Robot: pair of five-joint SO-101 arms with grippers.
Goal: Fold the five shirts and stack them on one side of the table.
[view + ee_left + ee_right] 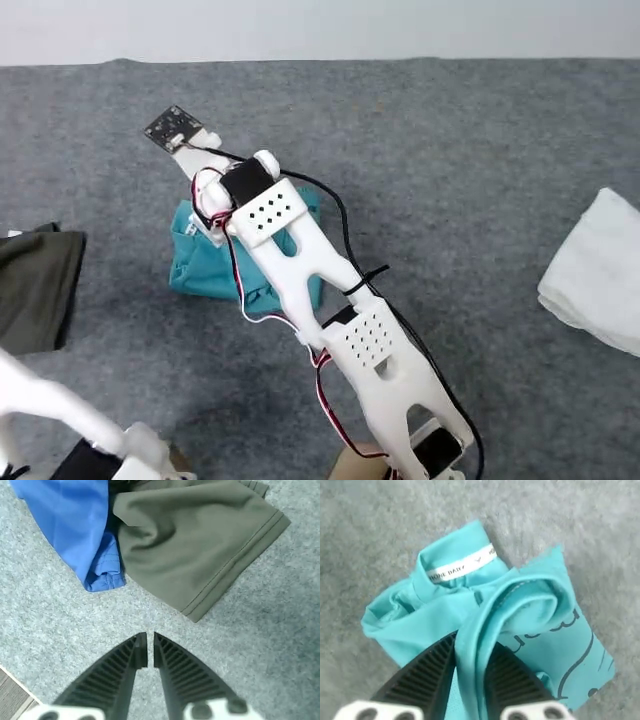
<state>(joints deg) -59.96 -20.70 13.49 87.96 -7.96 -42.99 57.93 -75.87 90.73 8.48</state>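
A teal shirt (205, 262) lies bunched on the grey table left of centre, under the right arm's wrist. In the right wrist view my right gripper (470, 650) is shut on a fold of the teal shirt (520, 605), with cloth pinched between its black fingers (427, 667). An olive shirt (35, 285) sits at the table's left edge, and a white shirt (600, 270) lies folded at the right edge. In the left wrist view my left gripper (150, 647) hangs shut and empty over bare table, near the olive shirt (190, 545) and a blue shirt (75, 525).
The right arm (330, 300) stretches diagonally from the front edge to the teal shirt, with red and black cables along it. The left arm's white link (60, 410) shows at the front left corner. A wooden edge (10, 695) borders the grey mat.
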